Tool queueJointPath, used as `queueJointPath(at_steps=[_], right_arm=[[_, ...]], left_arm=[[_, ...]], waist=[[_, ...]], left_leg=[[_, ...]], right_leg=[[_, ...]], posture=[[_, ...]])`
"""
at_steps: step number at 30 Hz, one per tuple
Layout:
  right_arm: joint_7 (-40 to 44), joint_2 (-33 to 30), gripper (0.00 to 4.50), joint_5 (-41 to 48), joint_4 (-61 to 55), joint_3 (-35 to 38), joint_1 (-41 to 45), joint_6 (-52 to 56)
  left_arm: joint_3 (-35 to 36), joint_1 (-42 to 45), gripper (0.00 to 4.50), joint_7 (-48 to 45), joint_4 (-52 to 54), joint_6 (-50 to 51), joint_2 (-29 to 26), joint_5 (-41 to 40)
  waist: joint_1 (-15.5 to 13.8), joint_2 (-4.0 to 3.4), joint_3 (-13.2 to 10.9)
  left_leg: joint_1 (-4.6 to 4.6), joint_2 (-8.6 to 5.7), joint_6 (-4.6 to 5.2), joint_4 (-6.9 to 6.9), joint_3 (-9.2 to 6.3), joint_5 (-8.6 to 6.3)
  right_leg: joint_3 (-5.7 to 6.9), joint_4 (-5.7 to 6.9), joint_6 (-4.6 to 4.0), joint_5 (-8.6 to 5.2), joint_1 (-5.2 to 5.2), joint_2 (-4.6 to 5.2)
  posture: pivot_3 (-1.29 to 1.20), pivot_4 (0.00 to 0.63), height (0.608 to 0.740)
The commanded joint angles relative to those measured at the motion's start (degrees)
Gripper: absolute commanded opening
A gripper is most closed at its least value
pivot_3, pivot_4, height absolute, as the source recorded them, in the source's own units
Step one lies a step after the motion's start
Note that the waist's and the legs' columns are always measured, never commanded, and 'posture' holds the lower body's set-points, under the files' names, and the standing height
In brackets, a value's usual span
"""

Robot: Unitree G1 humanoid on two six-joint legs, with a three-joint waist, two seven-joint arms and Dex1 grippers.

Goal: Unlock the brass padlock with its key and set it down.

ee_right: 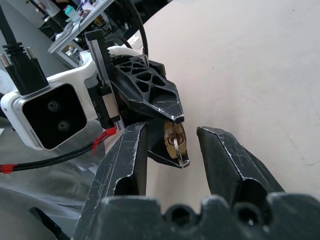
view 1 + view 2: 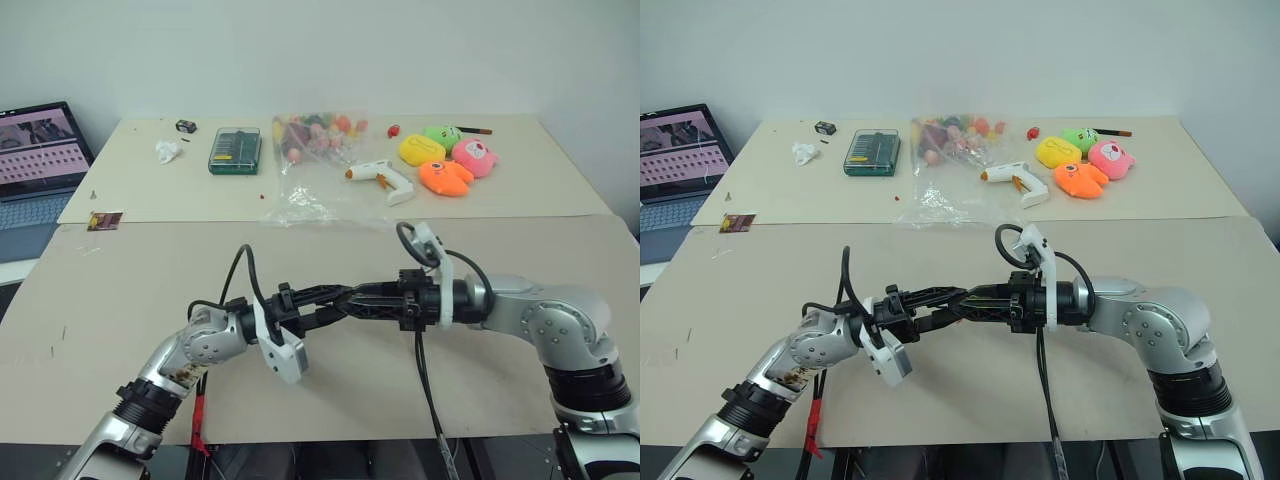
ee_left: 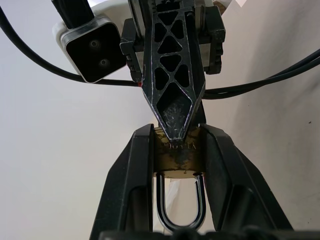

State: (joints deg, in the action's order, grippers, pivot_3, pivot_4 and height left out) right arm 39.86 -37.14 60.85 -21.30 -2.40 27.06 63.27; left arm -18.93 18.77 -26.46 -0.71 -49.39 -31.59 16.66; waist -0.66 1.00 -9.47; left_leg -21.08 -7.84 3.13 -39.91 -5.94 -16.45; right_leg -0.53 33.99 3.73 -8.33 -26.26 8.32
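The two arms meet tip to tip above the near part of the bench (image 2: 120, 330). The left claw (image 3: 178, 150) is clamped on the brass padlock (image 3: 179, 156) — its two black fingers (image 3: 131, 170) press the sides of the brass body, and the silver shackle (image 3: 179, 210) loops back between them toward the wrist. The padlock is thus held in the air over the bench, between the two claws, not resting on anything. In the right wrist view the right claw (image 1: 170, 145) has its fingers (image 1: 227, 160) parted, one on each side of the padlock's end face (image 1: 174, 140), where a small silver key (image 1: 177, 148) stands in the keyhole; the fingers flank the key with a gap showing, and I cannot tell whether either one touches it. In the left wrist view a right finger's tip lies against the brass body. Farther back on the bench lie a green case of screwdriver bits (image 2: 235, 149), a clear plastic bag of coloured pieces (image 2: 315, 150), a white glue gun (image 2: 383, 178), and a cluster of plush toys (image 2: 447, 158) — yellow, green, pink and orange. An open laptop (image 2: 35, 160) stands off the bench's left edge.
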Motion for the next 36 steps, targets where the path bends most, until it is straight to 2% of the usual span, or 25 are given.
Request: queueJointPath(at_steps=[1,4,7,8,17,19,20,24,27,33,36], right_arm=[[-0.8,0.9,2.03,0.3,-0.6,1.1,0.7,0.3],[-1.1,1.5,1.29,-0.5,-0.2,0.5,1.0,0.2],[-1.0,1.7,0.25,-0.8,0.1,0.5,1.1,0.3],[-0.8,1.6,0.14,-0.9,0.0,0.6,1.0,0.3],[0.0,1.8,0.14,-1.7,0.3,0.6,1.6,0.3],[0.0,2.0,0.14,-2.0,0.5,0.4,1.9,0.3],[0.0,2.2,0.14,-2.2,0.6,0.4,2.1,0.3],[0.3,2.3,0.14,-2.8,1.4,0.6,2.7,0.3],[1.1,1.7,0.14,-3.2,2.0,1.0,3.0,0.1],[3.5,-1.0,0.14,-2.0,0.4,2.6,2.1,0.6],[7.8,-3.5,0.14,0.7,-4.0,4.3,0.5,-0.4]], left_arm=[[1.0,0.3,0.87,0.2,2.6,0.8,0.6,-0.5],[1.0,0.4,0.87,0.0,2.7,1.1,0.7,-0.7],[1.0,0.4,0.87,-0.1,2.7,1.3,0.8,-0.8],[1.0,0.4,0.87,-0.1,2.8,1.4,0.8,-0.8],[1.8,0.3,0.87,-0.5,2.8,2.3,0.5,-2.5],[1.7,0.1,1.86,-0.8,2.9,2.1,0.4,-3.6],[1.4,-0.1,2.04,-1.3,3.1,2.2,0.1,-4.5],[1.7,-0.3,3.48,-2.9,2.9,2.3,-1.2,-7.2],[2.8,-1.7,4.44,-4.8,2.9,2.7,-3.6,-12.3],[9.1,-2.4,4.44,-7.1,-0.3,9.8,-7.4,-20.6],[11.0,-1.5,4.44,-11.4,-4.1,18.6,-7.5,-27.6]], waist=[[0.0,0.00,0.0],[0.0,0.00,0.0],[0.0,0.00,0.0],[0.0,0.00,0.0],[0.0,0.00,0.0],[0.0,0.00,0.0],[0.0,0.00,0.0],[0.1,0.00,0.0],[0.2,0.00,0.0],[0.1,-0.01,0.0],[-0.1,-0.01,0.0]], left_leg=[[0.00,0.00,0.00,0.00,0.00,0.00],[0.00,0.00,0.00,0.00,0.00,0.00],[0.00,0.00,0.00,0.00,0.00,0.00],[0.00,0.00,0.00,0.00,0.00,0.00],[0.00,0.00,0.00,0.00,0.00,0.00],[0.00,0.00,0.00,0.00,0.00,0.00],[0.00,0.00,0.00,0.00,0.00,0.00],[0.00,0.00,0.00,0.00,0.00,0.00],[0.00,0.00,0.00,0.01,0.00,0.00],[0.00,0.01,0.00,0.01,0.00,0.00],[0.01,0.00,0.00,0.02,-0.02,0.00]], right_leg=[[0.00,0.00,0.00,0.00,0.00,0.00],[0.00,0.01,0.00,0.00,0.00,0.00],[0.00,0.00,0.00,0.00,-0.01,0.00],[0.00,0.00,0.00,0.00,-0.01,0.00],[0.00,0.00,0.00,0.00,-0.01,-0.01],[0.00,0.00,0.00,0.00,-0.01,0.00],[0.01,0.00,0.00,0.00,-0.01,-0.01],[0.00,0.00,0.00,0.00,-0.01,0.00],[0.00,0.01,0.00,0.00,-0.01,-0.01],[0.00,0.02,0.00,0.00,-0.05,-0.03],[0.02,0.02,0.01,-0.01,-0.04,-0.03]], posture=[[0.00,0.150,0.740],[0.00,0.150,0.740],[0.00,0.150,0.740],[0.00,0.150,0.740],[0.00,0.150,0.740],[0.00,0.150,0.740],[0.00,0.150,0.740],[0.00,0.150,0.740],[0.00,0.150,0.740],[0.00,0.150,0.740],[0.00,0.150,0.740]])
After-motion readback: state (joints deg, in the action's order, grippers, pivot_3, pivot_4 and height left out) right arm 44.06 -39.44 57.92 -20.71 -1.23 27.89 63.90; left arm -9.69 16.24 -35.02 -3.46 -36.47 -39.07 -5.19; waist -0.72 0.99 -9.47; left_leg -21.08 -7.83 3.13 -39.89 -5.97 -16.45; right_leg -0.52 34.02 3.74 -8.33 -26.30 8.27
